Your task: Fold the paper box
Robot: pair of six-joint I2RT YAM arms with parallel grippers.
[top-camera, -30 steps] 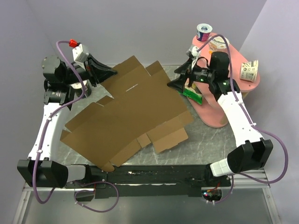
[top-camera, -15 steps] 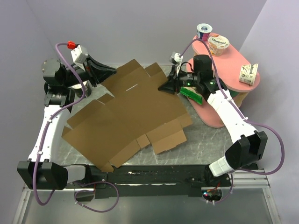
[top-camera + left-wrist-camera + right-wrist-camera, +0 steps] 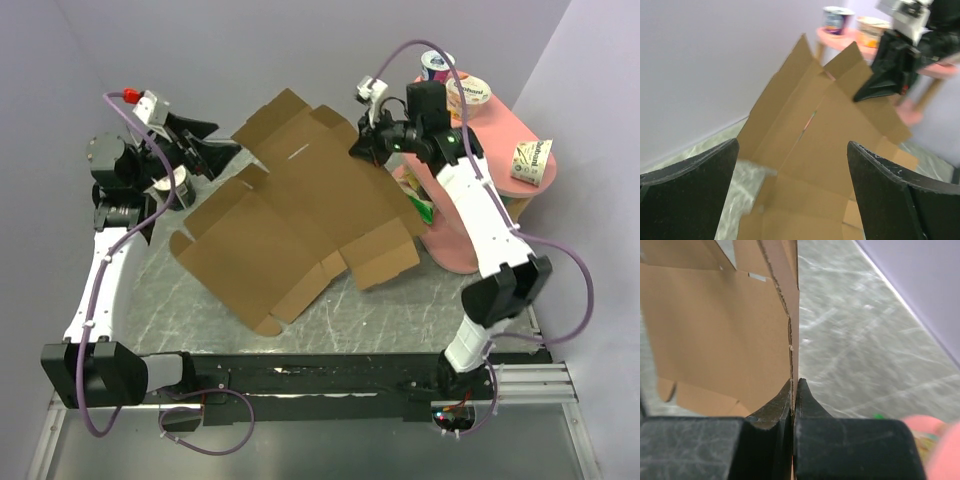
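Note:
The paper box [image 3: 300, 215] is an unfolded brown cardboard sheet with flaps and slots, lying slantwise on the marbled table with its far part raised. My right gripper [image 3: 358, 150] is shut on the sheet's far right edge. In the right wrist view the cardboard edge [image 3: 792, 315] runs straight up from between the closed fingertips of the right gripper [image 3: 795, 384]. My left gripper [image 3: 222, 143] hangs open just left of the far flaps, touching nothing. In the left wrist view the left gripper [image 3: 792, 142] frames the box [image 3: 840, 130] between wide-spread fingers, with the right gripper [image 3: 862, 95] beyond.
A pink stand [image 3: 520, 150] at the back right carries two yogurt cups [image 3: 437, 68] [image 3: 470, 92] and a small carton [image 3: 533, 160]. A green packet [image 3: 425, 208] lies under its edge. A small cup [image 3: 180, 185] sits by the left arm. Walls close the back and sides.
My left gripper opened and let go of the sheet's far left edge. My right gripper moved left, shut on the far right edge, and the sheet shifted right with its far part lifted.

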